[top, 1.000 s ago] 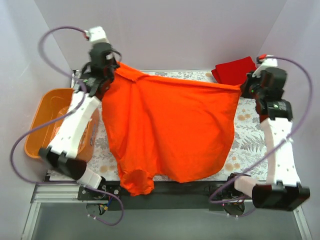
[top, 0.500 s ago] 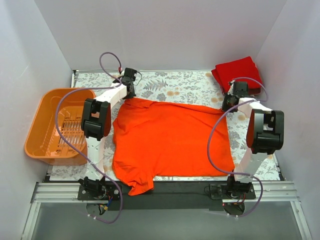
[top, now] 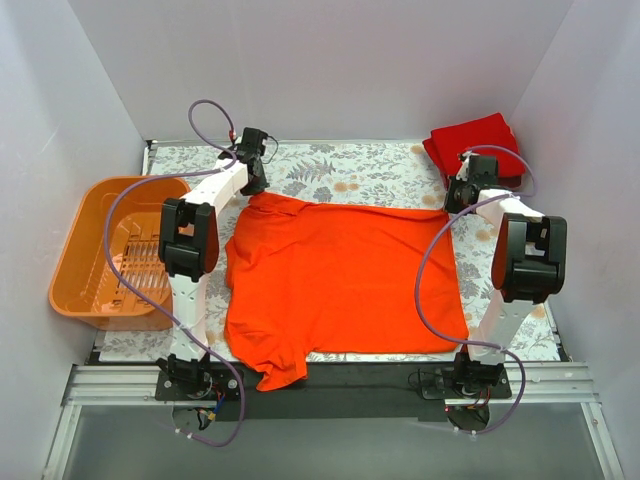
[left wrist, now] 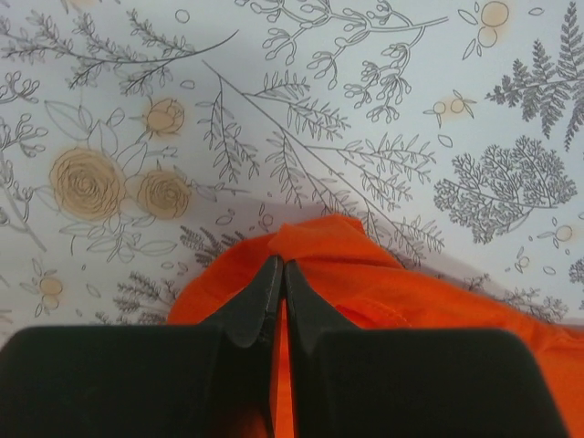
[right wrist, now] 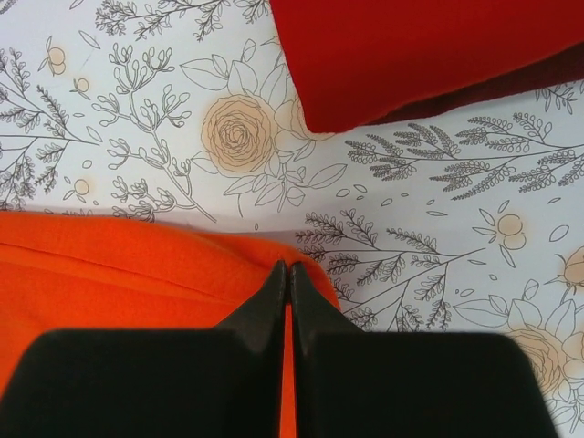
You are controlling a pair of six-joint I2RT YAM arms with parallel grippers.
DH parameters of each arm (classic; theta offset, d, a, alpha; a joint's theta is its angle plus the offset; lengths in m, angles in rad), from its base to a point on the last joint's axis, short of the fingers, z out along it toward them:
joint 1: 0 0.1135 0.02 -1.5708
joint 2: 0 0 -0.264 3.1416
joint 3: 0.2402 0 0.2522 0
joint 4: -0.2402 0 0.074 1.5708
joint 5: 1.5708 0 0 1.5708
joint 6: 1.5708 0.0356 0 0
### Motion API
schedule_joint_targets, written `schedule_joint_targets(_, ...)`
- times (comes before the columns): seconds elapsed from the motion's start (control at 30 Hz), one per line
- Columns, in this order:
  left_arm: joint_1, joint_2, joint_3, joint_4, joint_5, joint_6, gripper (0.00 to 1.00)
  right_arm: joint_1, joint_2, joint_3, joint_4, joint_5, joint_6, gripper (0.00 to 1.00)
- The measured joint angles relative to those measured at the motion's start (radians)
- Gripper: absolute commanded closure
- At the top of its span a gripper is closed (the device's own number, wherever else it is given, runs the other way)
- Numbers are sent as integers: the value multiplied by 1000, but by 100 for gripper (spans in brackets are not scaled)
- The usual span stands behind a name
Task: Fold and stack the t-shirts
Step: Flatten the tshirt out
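The orange shirt (top: 340,275) lies spread flat in the middle of the table (top: 370,165). The left gripper (left wrist: 279,266) pinches its 11 o'clock corner with jaws closed. The right gripper (right wrist: 286,267) pinches the 1 o'clock corner the same way. A folded red shirt (top: 475,140) lies at 1 o'clock, a basket (top: 75,250) at 9 o'clock.
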Motion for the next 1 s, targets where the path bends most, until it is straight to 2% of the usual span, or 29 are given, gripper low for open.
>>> schedule_joint_targets(0.17, 3, -66, 3, -52, 1, -19, 100, 0, -35, -2, -11, -3, 1, 99)
schedule_joint_targets(0.47, 31, -75, 143, -63, 30, -42, 100, 0, 8, 74, -19, 13, 11, 99)
schedule_joint_targets(0.77, 32, 56, 214, -38, 74, -41, 100, -6, 121, 140, -19, 13, 14, 99)
schedule_joint_targets(1.0, 32, 98, 214, -39, 93, -41, 100, -6, 130, 150, -23, 14, 15, 99)
